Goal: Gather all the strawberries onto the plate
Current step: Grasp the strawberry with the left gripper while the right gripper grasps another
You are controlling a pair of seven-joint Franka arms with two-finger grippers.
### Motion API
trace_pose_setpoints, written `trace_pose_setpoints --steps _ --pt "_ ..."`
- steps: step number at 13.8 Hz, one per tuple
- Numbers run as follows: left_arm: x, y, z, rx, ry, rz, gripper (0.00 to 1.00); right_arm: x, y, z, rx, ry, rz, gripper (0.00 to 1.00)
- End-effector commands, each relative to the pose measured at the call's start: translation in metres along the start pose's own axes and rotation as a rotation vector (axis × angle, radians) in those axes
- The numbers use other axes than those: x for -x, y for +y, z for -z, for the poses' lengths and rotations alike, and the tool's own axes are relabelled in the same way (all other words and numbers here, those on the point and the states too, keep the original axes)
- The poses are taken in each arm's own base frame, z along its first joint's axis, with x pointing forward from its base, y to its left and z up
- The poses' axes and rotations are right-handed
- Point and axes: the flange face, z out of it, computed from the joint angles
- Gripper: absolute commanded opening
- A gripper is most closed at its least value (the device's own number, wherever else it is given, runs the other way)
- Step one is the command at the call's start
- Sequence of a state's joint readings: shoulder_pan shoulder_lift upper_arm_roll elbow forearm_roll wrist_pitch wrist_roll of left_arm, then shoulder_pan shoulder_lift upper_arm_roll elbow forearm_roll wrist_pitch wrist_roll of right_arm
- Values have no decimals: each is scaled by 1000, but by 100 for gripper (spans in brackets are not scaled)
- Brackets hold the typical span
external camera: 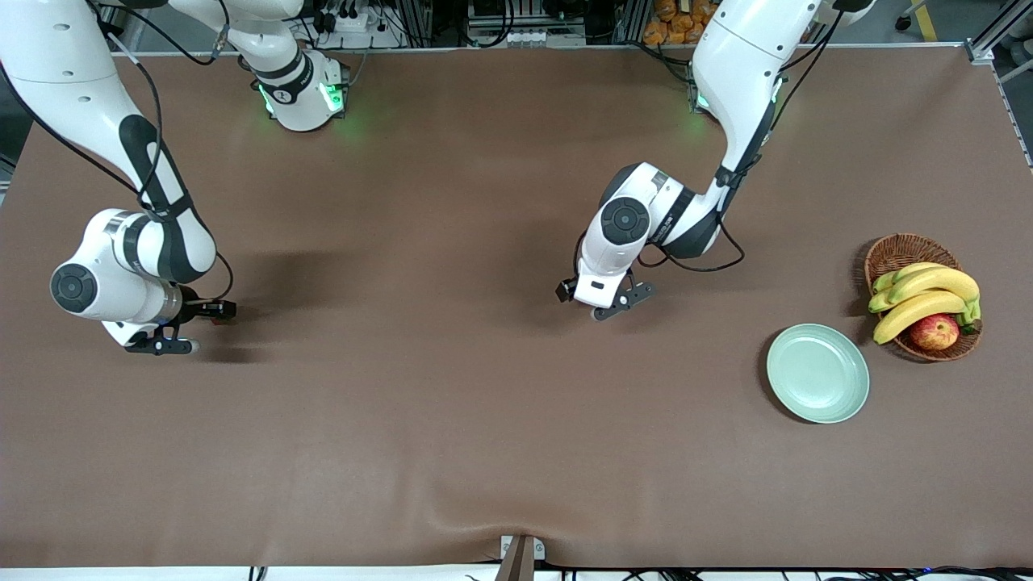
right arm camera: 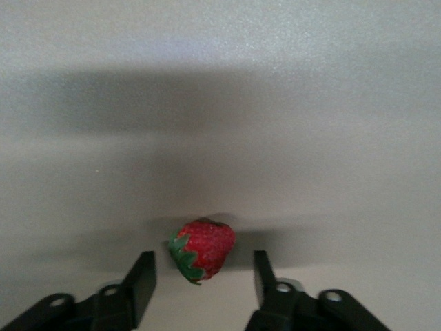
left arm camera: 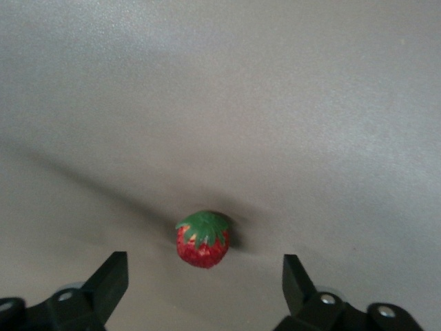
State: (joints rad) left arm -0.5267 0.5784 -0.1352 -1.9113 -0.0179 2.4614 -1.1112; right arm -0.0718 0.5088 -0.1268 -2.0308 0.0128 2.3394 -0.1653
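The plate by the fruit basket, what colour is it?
Pale mint green, the plate shows best in the front view.

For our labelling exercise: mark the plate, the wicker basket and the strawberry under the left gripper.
plate (external camera: 817,373), front view, bare centre.
wicker basket (external camera: 902,248), front view, rim above the bananas.
strawberry (left arm camera: 203,243), left wrist view, red body below the leaves.

strawberries: in the front view both berries lie hidden under the arms' wrists; only the wrist views show one each, strawberry under the left pincer (left arm camera: 202,240); strawberry under the right pincer (right arm camera: 202,249); a third shows nowhere
left pincer (left arm camera: 205,276): finger bases cut off by the left wrist view's edge
right pincer (right arm camera: 204,279): finger bases likewise cut off
apple (external camera: 934,332): partly covered by the bananas (external camera: 925,297)
basket (external camera: 904,248): its floor hidden under fruit
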Motion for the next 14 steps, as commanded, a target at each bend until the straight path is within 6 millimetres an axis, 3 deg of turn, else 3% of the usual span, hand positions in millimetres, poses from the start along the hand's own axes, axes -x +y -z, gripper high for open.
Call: trace_pose_setpoints --steps 1,3,5,7,8,9,11,14 --pt "-3 3 -7 -4 13 7 85 0 0 -1 -8 10 10 35" --pt "-5 4 -9 -3 12 9 72 -3 -4 2 -6 15 14 11" --pt "-6 5 -10 -3 11 8 65 -4 -11 8 -10 16 14 1" --pt "-6 5 -10 -3 12 3 63 -8 -22 21 -27 -24 11 0" --pt "-7 4 -10 -3 12 5 56 -12 -28 33 -38 -57 -6 0" --pt "-8 4 -10 -3 12 8 43 -16 -35 45 -43 -87 -17 0" --pt "-8 4 -9 -2 13 6 4 -19 -50 62 -71 -138 -58 0" --pt "-13 5 4 12 24 15 0 -22 -74 85 -135 -202 -117 0"
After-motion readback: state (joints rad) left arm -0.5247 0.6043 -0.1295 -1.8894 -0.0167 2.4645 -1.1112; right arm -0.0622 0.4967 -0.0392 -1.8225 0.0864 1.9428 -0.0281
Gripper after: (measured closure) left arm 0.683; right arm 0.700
